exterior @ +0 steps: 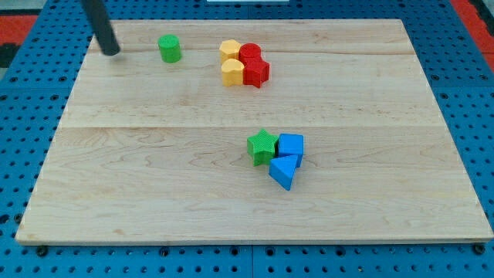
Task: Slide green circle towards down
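In the camera view, our tip [113, 52] rests on the desk [154, 193] near its top left corner. We carry no gripper at all, only the rod, so nothing is clenched or released; the tip touches no block.

The green circle [170, 49] stands upright near the desk's top edge, a little to the right of our tip and apart from it. It is alone, with bare wood below it all the way toward the view's bottom.

Further right along the top sits a tight cluster: two yellow blocks [229, 52] [232, 72], one above the other, touching two red blocks [250, 55] [258, 72] on their right. Near the desk's middle, a green star [262, 147] touches a blue cube [291, 145], with a blue wedge [283, 171] just below them.

We judge the circle to be a light, stiff little block that should slide easily on the smooth wood. Being round, it may slip sideways off the tip if we push off centre. There is nothing to take hold of; we would put the tip against its top side, on the middle line, and push straight down. For that the tip must first go round to above the circle, where little desk is left.
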Available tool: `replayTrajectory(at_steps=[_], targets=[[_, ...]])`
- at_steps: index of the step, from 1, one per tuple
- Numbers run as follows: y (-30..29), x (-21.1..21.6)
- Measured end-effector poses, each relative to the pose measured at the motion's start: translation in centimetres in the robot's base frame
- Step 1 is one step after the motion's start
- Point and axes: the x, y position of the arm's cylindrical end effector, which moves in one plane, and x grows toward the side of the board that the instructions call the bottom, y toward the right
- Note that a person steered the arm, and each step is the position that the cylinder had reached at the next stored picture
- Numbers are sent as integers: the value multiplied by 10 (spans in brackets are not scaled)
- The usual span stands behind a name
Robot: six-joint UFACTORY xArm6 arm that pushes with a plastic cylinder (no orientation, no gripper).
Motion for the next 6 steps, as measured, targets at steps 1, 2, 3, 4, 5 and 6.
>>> replayTrajectory(at_steps=[1, 2, 3, 4, 5, 6], targets=[[57, -20], [72, -38], [89, -26], [89, 15], [88, 32], [87, 1]])
